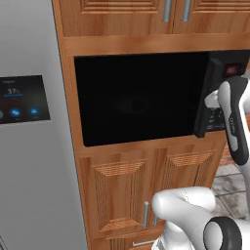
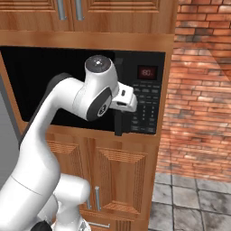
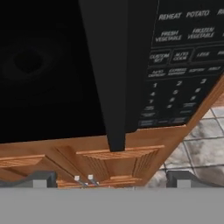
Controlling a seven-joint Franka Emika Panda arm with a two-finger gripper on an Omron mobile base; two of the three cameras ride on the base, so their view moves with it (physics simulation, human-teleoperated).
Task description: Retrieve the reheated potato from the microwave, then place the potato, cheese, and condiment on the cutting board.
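Black microwave interior too dark

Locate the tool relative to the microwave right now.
The tool is at the microwave, by the door's right edge next to the keypad panel; the hand view looks along the door handle.

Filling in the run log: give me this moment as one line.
phase: opening microwave | gripper: open, at door handle, not closed on it | door: closed | potato: unseen
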